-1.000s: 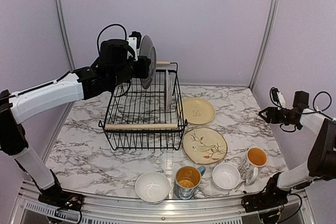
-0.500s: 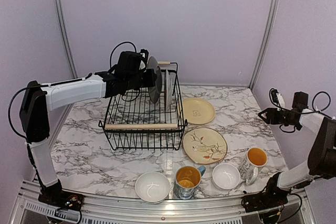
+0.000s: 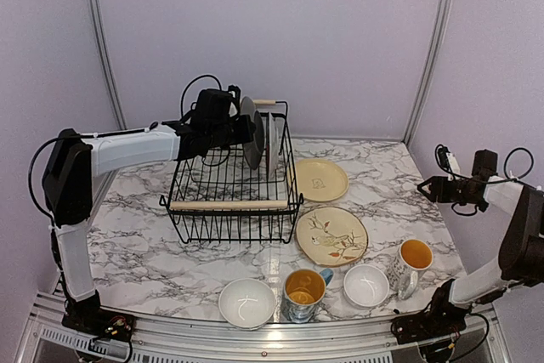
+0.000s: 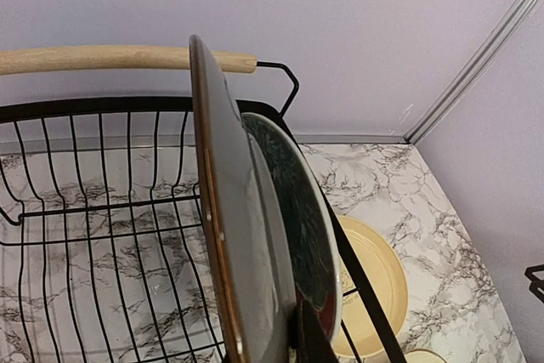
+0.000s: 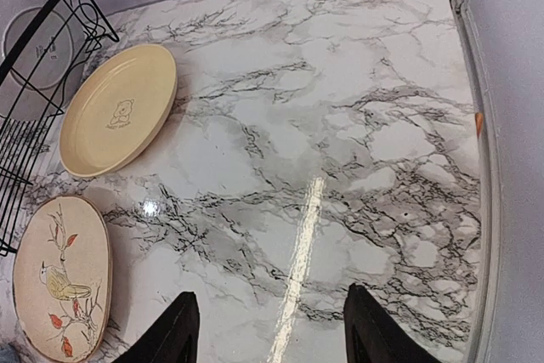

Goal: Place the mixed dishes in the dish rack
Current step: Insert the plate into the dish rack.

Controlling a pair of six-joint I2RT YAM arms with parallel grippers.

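Observation:
My left gripper (image 3: 239,127) is shut on the rim of a grey plate (image 3: 252,130), held on edge over the far right end of the black wire dish rack (image 3: 229,205). In the left wrist view the grey plate (image 4: 242,235) stands close against a darker plate (image 4: 299,218) that is upright in the rack (image 4: 102,210); one dark finger (image 4: 313,339) shows between the two. My right gripper (image 3: 427,186) hangs open at the far right, over bare marble (image 5: 268,329). On the table lie a pale yellow plate (image 3: 320,179) and a bird plate (image 3: 331,235).
Along the front edge stand two white bowls (image 3: 247,303) (image 3: 366,285) and two yellow-lined mugs (image 3: 303,291) (image 3: 412,261). The rack's wooden handle (image 4: 119,59) runs behind the held plate. Pale lavender walls close the back and sides.
My left gripper has carried the grey plate right and down, from above the middle of the rack's far side to beside the standing plate. The right arm has stayed still.

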